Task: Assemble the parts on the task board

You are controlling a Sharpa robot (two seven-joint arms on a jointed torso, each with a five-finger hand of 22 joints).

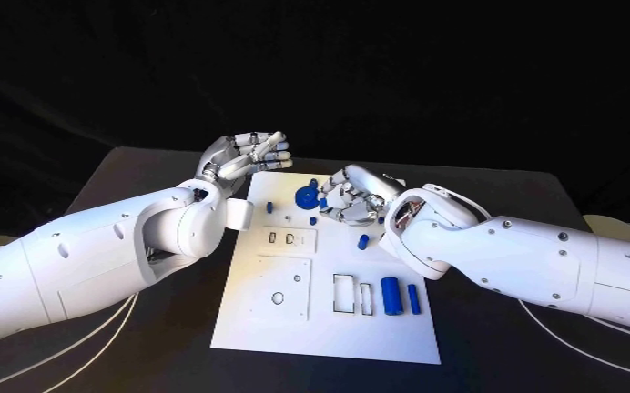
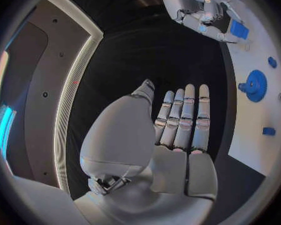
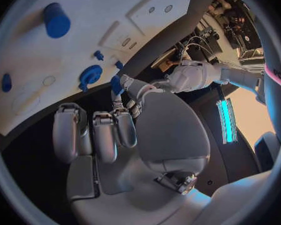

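While the silver left hand (image 1: 247, 156) hovers beside the far left corner of the white rectangular task board (image 1: 296, 320), its fingers (image 2: 185, 116) lie straight and side by side with nothing in them. The silver right hand (image 1: 352, 195) sits over the board's far edge, and in the right wrist view a small blue peg (image 3: 116, 84) is pinched at its fingertips, the other fingers curled beside it. Just beside that hand, on its left-arm side, a round blue gear (image 1: 308, 196) lies on the board, apart from the fingers. Nearer the robot, two blue cylinders rest side by side: a thick one (image 1: 390, 296) and a thin one (image 1: 413, 298). One short blue stub (image 1: 364, 241) stands between them and the right hand. Two further small blue pegs (image 1: 269, 206) stand near the gear.
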